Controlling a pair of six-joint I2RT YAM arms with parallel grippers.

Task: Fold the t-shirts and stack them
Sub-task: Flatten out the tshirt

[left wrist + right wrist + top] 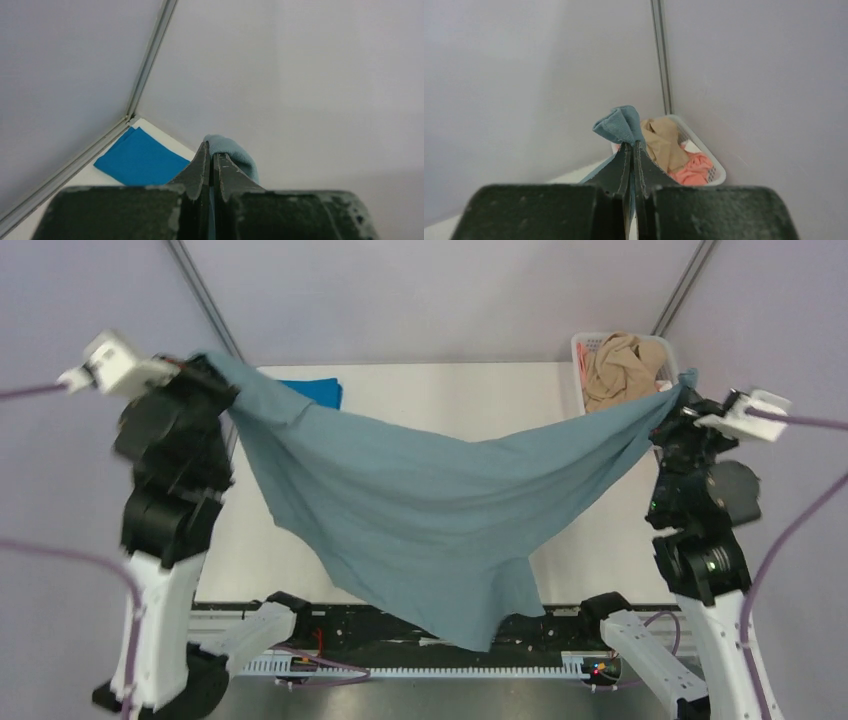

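A dusty grey-blue t-shirt [420, 510] hangs stretched in the air between my two grippers, sagging over the table's front edge. My left gripper [208, 370] is shut on its left corner, high at the table's far left; a tuft of the cloth [235, 152] pokes past my shut jaws. My right gripper [682, 395] is shut on its right corner, high at the far right; bunched cloth [619, 125] shows above my shut jaws. A folded bright blue t-shirt [318, 391] lies at the table's far left corner, also in the left wrist view [140, 159].
A white basket [583, 348] at the far right corner holds a crumpled tan t-shirt [620, 368]; the right wrist view shows the tan one [664, 140] and a pink one [694, 170] in it. The white table [450, 395] lies beneath, with walls behind.
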